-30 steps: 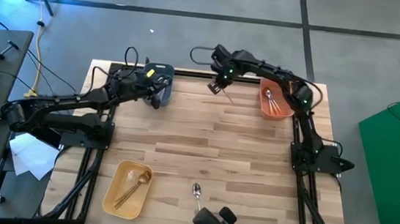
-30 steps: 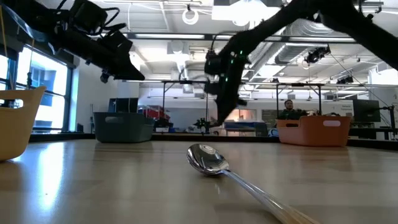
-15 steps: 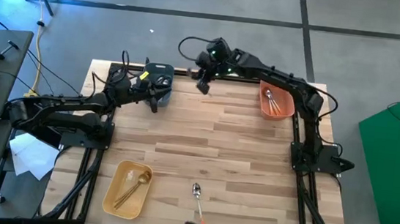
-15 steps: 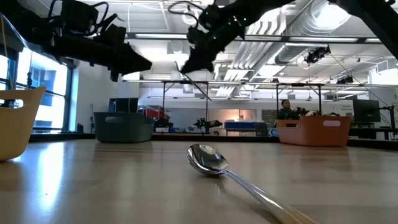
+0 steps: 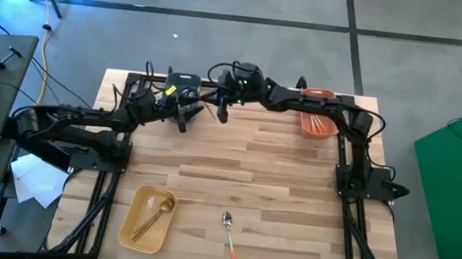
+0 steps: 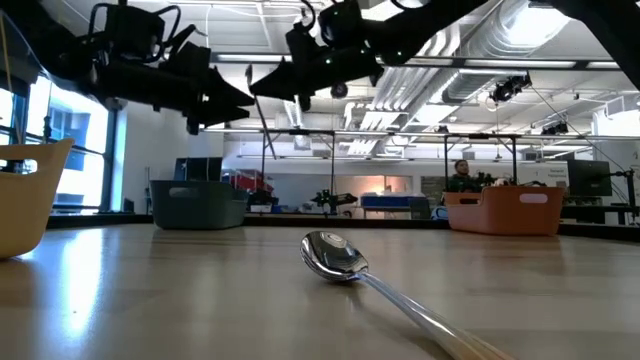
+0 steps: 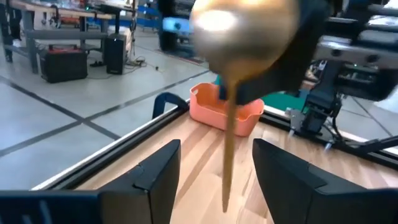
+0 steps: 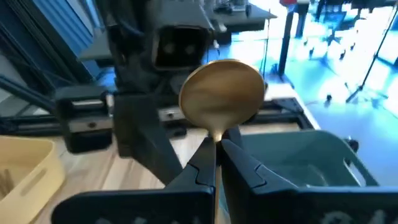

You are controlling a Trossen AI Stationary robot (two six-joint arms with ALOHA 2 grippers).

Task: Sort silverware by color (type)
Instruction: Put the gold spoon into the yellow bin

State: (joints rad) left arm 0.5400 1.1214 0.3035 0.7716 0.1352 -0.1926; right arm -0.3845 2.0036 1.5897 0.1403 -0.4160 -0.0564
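Note:
A gold spoon (image 8: 221,93) is held high over the table's far edge, bowl up, with my right gripper (image 5: 218,110) shut on it. Its handle (image 7: 227,168) hangs down between the two fingers of my left gripper (image 7: 216,143), which stands open beside it (image 5: 188,113) without touching it. A silver spoon with an orange handle (image 5: 227,231) lies flat near the table's front edge. The yellow bin (image 5: 148,217) holds gold silverware. My right gripper pinches the gold spoon's neck (image 8: 217,135), just below the bowl, between its two fingers. The fingers come about level from the table's right side and lie across the spoon. The spoon is lifted clear, nearly upright, its handle (image 6: 263,115) hanging below the fingers.
A dark grey bin (image 5: 183,82) stands at the far left under the two grippers. An orange bin (image 5: 317,121) at the far right is partly covered by my right arm. The yellow bin stands at the near left. A person (image 6: 460,175) sits in the room beyond.
My right gripper has risen and gone along the far edge toward the table's left, carrying the gold spoon up to my left gripper. The spoon has stayed clear of the table, its handle hanging. My left gripper has shifted a little toward the right gripper.

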